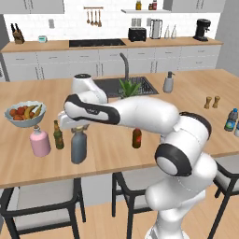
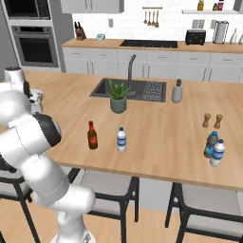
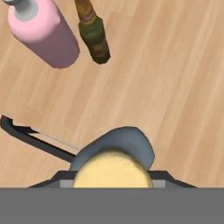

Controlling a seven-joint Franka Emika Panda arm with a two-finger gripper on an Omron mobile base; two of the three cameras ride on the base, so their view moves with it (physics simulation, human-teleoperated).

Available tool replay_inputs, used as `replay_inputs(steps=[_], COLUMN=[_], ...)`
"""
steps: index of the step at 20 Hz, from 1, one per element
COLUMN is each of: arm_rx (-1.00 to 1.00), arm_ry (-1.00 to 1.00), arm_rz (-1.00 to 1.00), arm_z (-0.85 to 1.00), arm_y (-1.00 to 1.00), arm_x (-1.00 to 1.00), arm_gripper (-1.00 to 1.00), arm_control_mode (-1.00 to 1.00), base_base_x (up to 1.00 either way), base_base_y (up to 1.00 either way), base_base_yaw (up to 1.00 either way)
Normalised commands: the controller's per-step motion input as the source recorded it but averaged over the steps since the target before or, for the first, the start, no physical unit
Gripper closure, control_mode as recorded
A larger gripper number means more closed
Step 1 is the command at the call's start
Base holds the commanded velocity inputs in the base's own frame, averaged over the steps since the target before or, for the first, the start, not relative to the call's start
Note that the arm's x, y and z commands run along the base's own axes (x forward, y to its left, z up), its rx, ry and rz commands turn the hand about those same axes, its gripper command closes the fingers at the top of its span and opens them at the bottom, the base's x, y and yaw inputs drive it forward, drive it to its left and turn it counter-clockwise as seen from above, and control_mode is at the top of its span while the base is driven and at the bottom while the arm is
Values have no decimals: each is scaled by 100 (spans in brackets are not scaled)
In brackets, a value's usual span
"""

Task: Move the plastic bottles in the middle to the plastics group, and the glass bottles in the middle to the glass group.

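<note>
My gripper is shut on the neck of the broad grey-blue bottle, which stands upright at the counter's left. In the hand view its tan cork sits between my fingers. I cannot tell if its base touches the wood. Just left of it stand the pink bottle and the slim olive-brown bottle. The dark brown red-capped bottle and the small plastic bottle stand mid-counter. The blue-labelled plastic pair is at the right end.
A fruit bowl sits behind the pink bottle. The sink, a potted plant, a soap dispenser and two brown shakers stand further back. Stools line the counter's front edge.
</note>
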Motion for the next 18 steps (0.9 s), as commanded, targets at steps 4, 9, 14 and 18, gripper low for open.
replay_inputs(steps=[4, 9, 14, 18], arm_rx=[-2, -4, -4, -2], arm_ry=[0, 0, 0, 0], arm_rz=[0, 0, 0, 0], arm_z=[3, 0, 0, 0], arm_y=[49, 43, 33, 27], arm_x=[1, 12, 29, 23], arm_gripper=[100, 100, 100, 100], arm_control_mode=[-100, -100, -100, -100], base_base_x=[0, 0, 0, 0], base_base_y=[0, 0, 0, 0], base_base_yaw=[0, 0, 0, 0])
